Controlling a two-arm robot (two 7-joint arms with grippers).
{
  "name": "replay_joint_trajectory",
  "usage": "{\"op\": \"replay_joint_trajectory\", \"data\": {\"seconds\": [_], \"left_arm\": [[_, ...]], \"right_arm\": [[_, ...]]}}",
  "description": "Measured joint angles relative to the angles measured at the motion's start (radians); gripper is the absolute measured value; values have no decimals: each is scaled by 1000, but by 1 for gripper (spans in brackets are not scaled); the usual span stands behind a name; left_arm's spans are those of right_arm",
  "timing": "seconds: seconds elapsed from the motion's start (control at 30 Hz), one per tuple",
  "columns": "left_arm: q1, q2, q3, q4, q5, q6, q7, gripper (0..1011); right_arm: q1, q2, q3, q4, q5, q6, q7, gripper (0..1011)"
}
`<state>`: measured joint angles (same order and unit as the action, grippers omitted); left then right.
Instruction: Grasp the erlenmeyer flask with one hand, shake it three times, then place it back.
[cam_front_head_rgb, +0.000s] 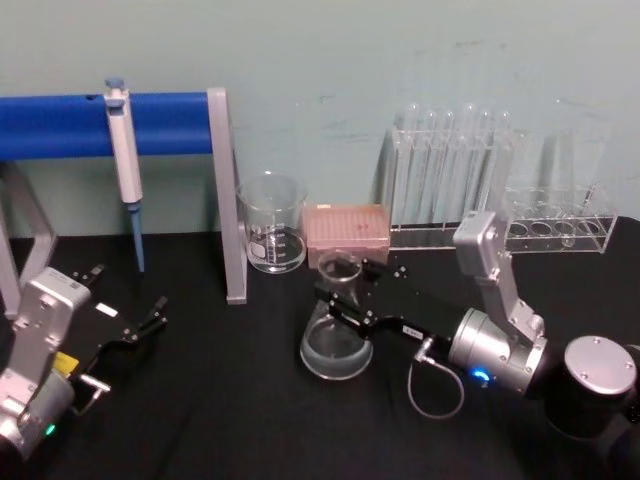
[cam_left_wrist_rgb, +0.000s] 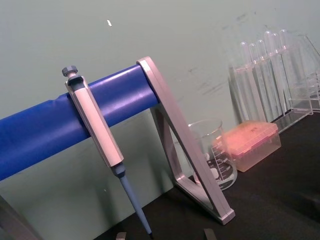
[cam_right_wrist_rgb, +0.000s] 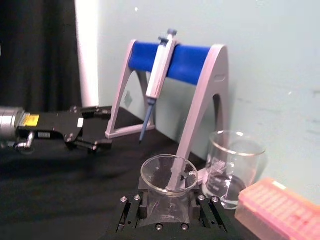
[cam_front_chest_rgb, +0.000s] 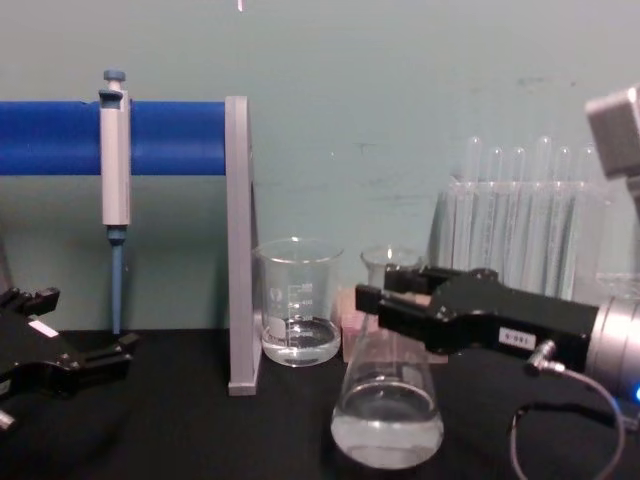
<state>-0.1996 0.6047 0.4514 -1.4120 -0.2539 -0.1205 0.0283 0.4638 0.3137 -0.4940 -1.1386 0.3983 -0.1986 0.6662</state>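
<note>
R gripper clamped on erlenmeyer flask neck, front of beaker; grasp looks done, next lift+shake w/o sloshing; L gripper parked left, fingers apart.

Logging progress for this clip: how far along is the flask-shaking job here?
Done: the right tool grips the erlenmeyer flask by its neck. In hand: the hold; whether the base is off the table, or any shakes are made, cannot be told. Left: set it down and release. The left tool sits open at the left.
</note>
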Motion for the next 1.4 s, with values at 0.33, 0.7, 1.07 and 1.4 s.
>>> {"op": "replay_joint_trajectory", "data": {"seconds": [0.33, 0.7, 1.07, 1.4], "left_arm": [[0, 0, 0, 0, 0, 0, 0, 1001], [0, 0, 0, 0, 0, 0, 0, 1001], [0, 0, 0, 0, 0, 0, 0, 1001], [0, 0, 0, 0, 0, 0, 0, 1001]], "right_arm": [[-57, 29, 47, -122, 24, 47, -79, 451], [-115, 47, 91, -239, 13, 87, -181, 451], [-156, 39, 123, -293, -21, 111, -251, 451], [-171, 30, 139, -306, -33, 117, -257, 451]]}}
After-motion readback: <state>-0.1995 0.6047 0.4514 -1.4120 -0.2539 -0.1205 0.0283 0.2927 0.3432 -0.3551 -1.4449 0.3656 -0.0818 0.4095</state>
